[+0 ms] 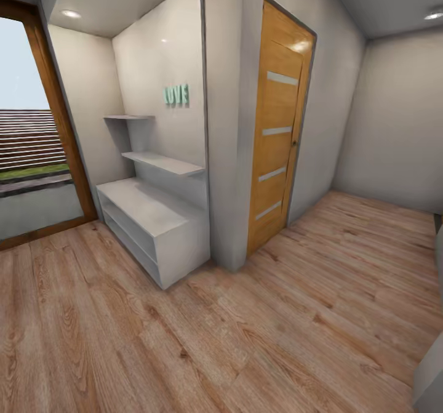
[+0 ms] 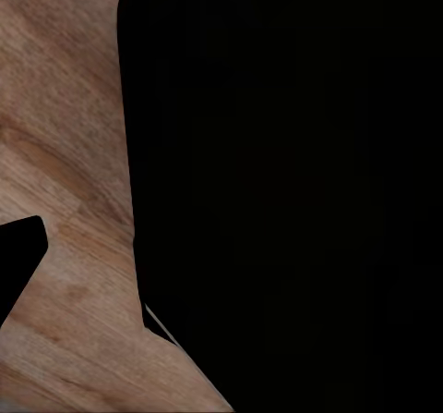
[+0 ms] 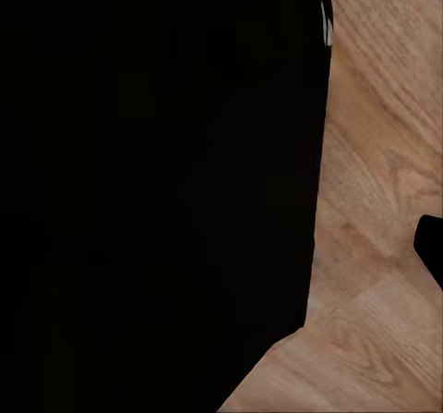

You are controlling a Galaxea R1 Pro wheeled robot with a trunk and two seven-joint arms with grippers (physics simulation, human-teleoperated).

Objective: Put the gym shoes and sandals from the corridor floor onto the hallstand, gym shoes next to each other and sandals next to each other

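Note:
The hallstand (image 1: 154, 216) is a low grey-white bench cabinet with two long open slots, standing in an alcove left of centre in the head view. Its top and slots hold nothing. Two staggered wall shelves (image 1: 163, 162) hang above it, also bare. The corridor floor (image 1: 246, 339) of light brown planks spreads in front. The gym shoes and the sandals are out of view. A large black shape (image 2: 277, 173) blocks much of the left wrist view, and another black shape (image 3: 157, 191) does the same in the right wrist view. Beside both there are floor planks. Neither gripper's state can be read.
A wooden door (image 1: 277, 130) with frosted strips stands shut right of the alcove. A tall glazed opening (image 1: 24, 124) with a brown frame is at the far left. A mint LOVE sign (image 1: 176, 95) hangs on the wall. A grey object (image 1: 431, 376) juts in at the lower right.

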